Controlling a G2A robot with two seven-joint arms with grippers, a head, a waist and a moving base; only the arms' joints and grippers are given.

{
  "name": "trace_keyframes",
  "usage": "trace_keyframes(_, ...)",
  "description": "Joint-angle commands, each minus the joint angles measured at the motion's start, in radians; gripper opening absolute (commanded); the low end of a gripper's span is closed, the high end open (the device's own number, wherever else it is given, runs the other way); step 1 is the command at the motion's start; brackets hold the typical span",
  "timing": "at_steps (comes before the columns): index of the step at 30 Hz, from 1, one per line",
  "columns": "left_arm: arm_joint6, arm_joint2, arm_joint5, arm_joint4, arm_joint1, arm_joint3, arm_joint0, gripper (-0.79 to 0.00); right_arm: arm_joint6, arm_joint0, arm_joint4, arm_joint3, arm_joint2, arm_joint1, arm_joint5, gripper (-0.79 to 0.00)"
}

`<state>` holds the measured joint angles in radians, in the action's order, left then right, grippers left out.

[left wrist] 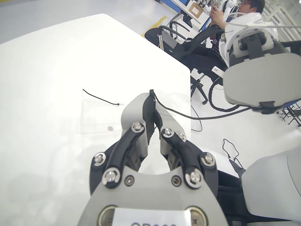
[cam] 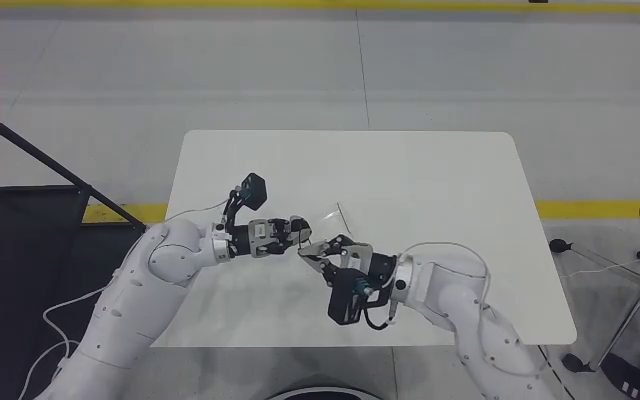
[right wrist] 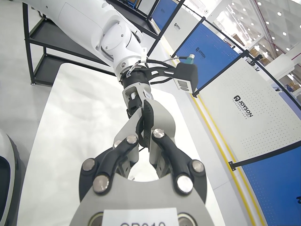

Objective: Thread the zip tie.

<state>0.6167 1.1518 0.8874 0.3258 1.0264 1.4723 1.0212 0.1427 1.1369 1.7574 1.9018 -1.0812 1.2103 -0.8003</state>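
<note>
Above the white table (cam: 450,180), clamps thin black plastic zip tie (left wrist: 178,114) in left gripper (left wrist: 151,102), right gripper (right wrist: 144,118) clenched tip-to-tip. Likely light, springy, slippery: pinch near tail.

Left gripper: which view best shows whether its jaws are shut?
The left wrist view: the left gripper is close up, jaws pressed together on a thin black zip tie. The top view shows it small, beside the right gripper; the right wrist view shows it partly behind that gripper's jaws.

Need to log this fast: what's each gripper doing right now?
Left gripper: closed on a thin black zip tie.
Right gripper: closed; what it holds cannot be told.
</note>
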Motion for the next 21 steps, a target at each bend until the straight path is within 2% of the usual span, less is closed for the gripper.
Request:
trace_keyframes(1,0.001,-0.002,0.001,0.003,-0.001,0.002,0.0,-0.785,0.0,0.004,0.002,0.004,-0.003,-0.001,0.019,-0.785)
trace_keyframes(21,-0.005,-0.016,0.008,0.013,-0.008,0.002,-0.003,-0.785,0.049,0.054,0.045,0.033,-0.03,-0.012,0.19,-0.785)
